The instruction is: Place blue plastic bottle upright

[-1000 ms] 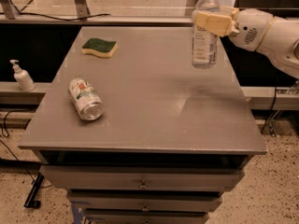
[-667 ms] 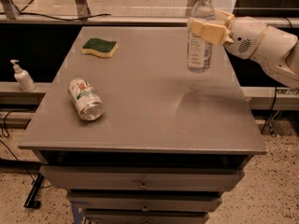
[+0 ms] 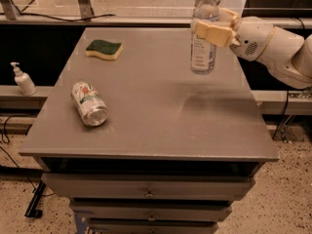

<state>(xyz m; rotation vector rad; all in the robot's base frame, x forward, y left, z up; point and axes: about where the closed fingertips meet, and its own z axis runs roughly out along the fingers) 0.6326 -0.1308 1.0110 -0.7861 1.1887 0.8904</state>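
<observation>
Camera view, gripper point(image 3: 212, 29) clamping upright blue plastic bottle point(image 3: 203, 39), above table point(image 3: 146, 126)

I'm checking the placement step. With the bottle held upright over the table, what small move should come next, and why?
Probably lower it straight down. The claw grips the blue plastic bottle upright, cap up, and its base seems to hang above the table, with its shadow lying apart from it. Release only after the base rests flat.

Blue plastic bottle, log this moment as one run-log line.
hand: above table, far right, shut on blue plastic bottle | bottle: upright, appears off surface | can: lying, near left | sponge: far left
</observation>
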